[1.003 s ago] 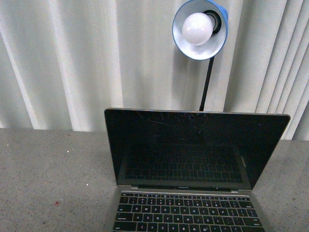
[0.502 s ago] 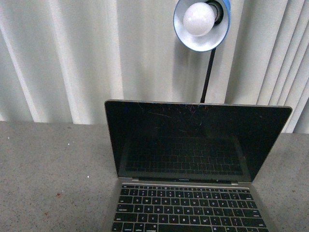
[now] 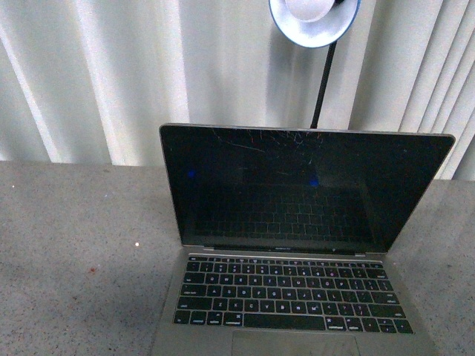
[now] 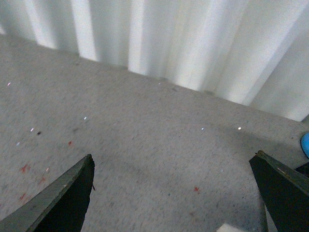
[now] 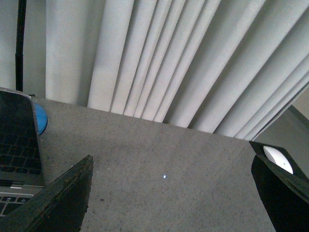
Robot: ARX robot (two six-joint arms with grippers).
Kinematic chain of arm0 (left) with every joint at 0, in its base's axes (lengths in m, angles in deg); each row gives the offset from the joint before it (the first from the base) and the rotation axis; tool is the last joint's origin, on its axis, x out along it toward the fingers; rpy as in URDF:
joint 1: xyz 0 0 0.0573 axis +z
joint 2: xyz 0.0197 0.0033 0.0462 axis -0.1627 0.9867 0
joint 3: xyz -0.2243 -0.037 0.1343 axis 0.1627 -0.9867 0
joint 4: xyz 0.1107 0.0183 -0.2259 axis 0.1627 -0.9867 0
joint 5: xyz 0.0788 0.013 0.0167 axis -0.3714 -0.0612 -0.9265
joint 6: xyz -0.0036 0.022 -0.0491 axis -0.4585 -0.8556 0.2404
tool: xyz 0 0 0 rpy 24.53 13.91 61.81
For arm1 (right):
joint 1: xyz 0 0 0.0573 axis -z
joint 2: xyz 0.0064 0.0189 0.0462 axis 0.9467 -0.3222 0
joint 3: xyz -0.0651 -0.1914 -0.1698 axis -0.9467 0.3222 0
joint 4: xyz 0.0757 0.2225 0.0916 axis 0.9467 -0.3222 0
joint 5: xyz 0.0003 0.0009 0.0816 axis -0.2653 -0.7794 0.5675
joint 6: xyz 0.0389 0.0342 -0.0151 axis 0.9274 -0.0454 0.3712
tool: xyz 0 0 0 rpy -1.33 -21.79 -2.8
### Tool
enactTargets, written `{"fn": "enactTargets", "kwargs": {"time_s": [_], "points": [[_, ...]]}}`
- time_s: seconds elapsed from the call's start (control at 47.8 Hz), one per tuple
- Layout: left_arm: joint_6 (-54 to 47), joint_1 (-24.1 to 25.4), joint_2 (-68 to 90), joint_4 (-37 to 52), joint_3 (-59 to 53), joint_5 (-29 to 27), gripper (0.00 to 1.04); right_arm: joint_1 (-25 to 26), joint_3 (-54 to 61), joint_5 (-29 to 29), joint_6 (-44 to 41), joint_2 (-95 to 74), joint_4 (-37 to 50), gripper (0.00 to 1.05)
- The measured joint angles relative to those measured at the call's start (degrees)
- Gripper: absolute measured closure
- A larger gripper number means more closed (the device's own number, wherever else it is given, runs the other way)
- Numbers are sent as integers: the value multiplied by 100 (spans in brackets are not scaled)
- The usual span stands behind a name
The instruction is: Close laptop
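The silver-grey laptop [image 3: 297, 245] stands open on the grey table in the front view, its scratched black screen upright and facing me, black keys and part of the trackpad below it. Neither arm shows in that view. In the right wrist view one side of the laptop [image 5: 17, 140] shows at the picture's edge; my right gripper [image 5: 171, 193] is open over bare table beside it, holding nothing. My left gripper [image 4: 174, 193] is open above speckled table with nothing between its fingers; the laptop's edge shows at the right of that view.
A blue desk lamp [image 3: 315, 18] on a black stem rises behind the laptop; its blue base [image 5: 39, 120] shows beside the screen. White pleated curtains [image 3: 96, 81] close off the back of the table [image 3: 74, 245]. A white round object [image 5: 279, 159] lies past one right finger.
The front view has tilted downward: the laptop sits higher in the picture with more keyboard and the trackpad showing, and the lamp has slid mostly off the top. The screen still stands upright.
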Motion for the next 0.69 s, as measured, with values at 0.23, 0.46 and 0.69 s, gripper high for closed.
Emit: {"fn": "enactTargets", "kwargs": {"time_s": [0.23, 0.46, 0.69], "points": [[-745, -87, 1375, 579, 1130, 391, 7, 44, -1021, 629, -861, -964, 52, 7], [-1554, -262, 2190, 391, 2393, 763, 7, 76, -2006, 1298, -1700, -1606, -258, 7], [-2356, -612, 2734, -26, 3407, 1154, 7, 111, -2918, 1770, -2542, -2131, -824, 7]]}}
